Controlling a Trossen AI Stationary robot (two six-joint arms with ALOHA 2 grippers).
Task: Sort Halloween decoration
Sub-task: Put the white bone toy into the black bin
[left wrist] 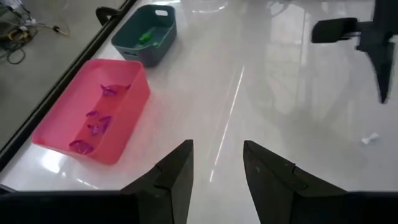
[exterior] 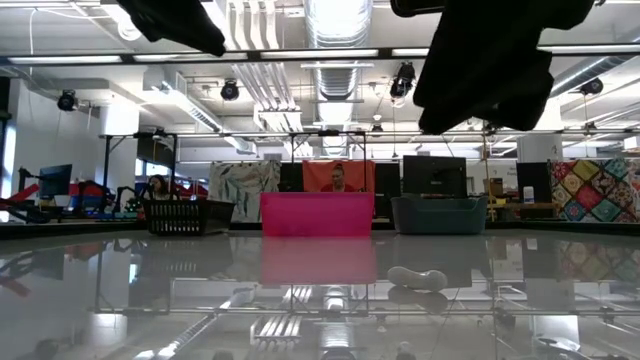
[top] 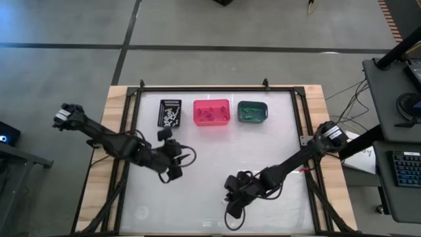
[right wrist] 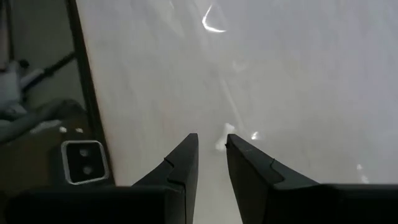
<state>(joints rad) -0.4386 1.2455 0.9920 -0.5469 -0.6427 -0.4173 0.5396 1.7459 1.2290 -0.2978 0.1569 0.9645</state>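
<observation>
One white trinket (exterior: 417, 277) of the Halloween decoration lies on the glossy white table (top: 217, 158) near its front edge. My right gripper (right wrist: 211, 137) hangs above it, open by a narrow gap, with the trinket (right wrist: 222, 142) just past its fingertips. My left gripper (left wrist: 217, 146) is open and holds nothing. It hovers over the table's left half (top: 172, 164), pointing toward the right half. Purple trinkets (left wrist: 96, 121) lie in the pink bin (left wrist: 59, 127). Green ones (left wrist: 145, 37) are in the teal bin (left wrist: 163, 43), and white ones in the black bin (top: 170, 112).
The three bins stand in a row along the far edge: black, then pink (top: 211, 112), then teal (top: 252, 111). A dark metal frame (top: 125, 151) borders the table on its wooden base. The room behind holds desks and people.
</observation>
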